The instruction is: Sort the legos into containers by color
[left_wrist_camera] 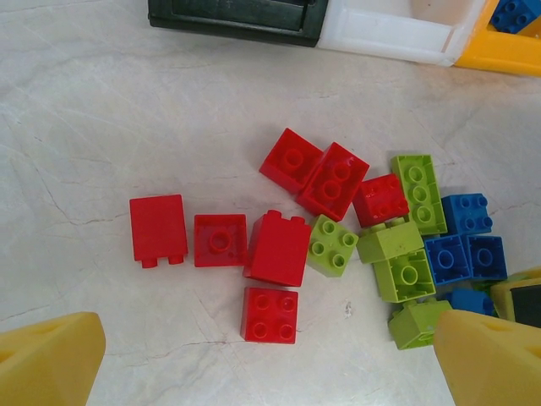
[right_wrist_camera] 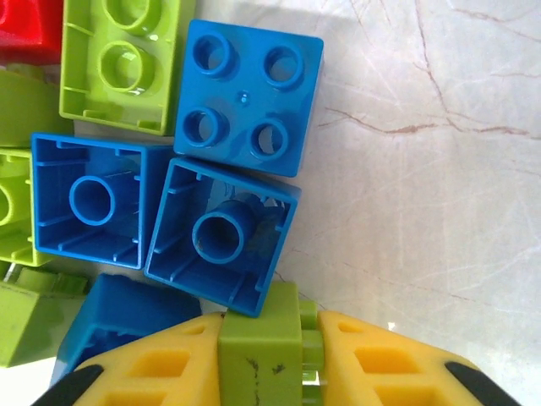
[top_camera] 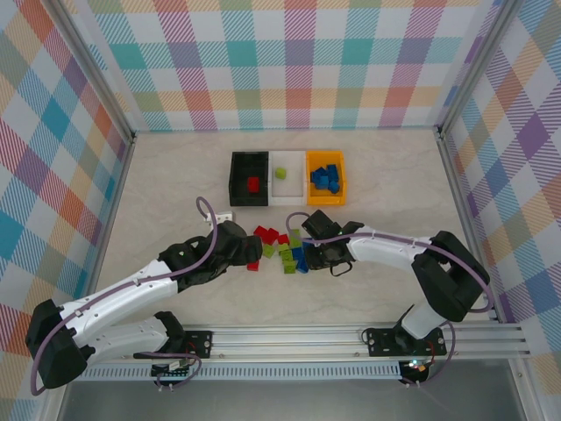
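Right end effector (right_wrist_camera: 269, 364) clenched on lime green lego (right_wrist_camera: 259, 334), bottom centre of wrist frame, beside the blue legos (right_wrist_camera: 221, 237). Left end effector (left_wrist_camera: 266, 364) released. Likely light, rigid, slick plastic; pinch flat side walls.

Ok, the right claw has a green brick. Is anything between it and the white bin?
Yes, loose blue and green bricks. The right claw is shut on the green brick, and bare table lies between the loose pile beside it and the white bin. Those bricks sit low, so lifting first should clear them.
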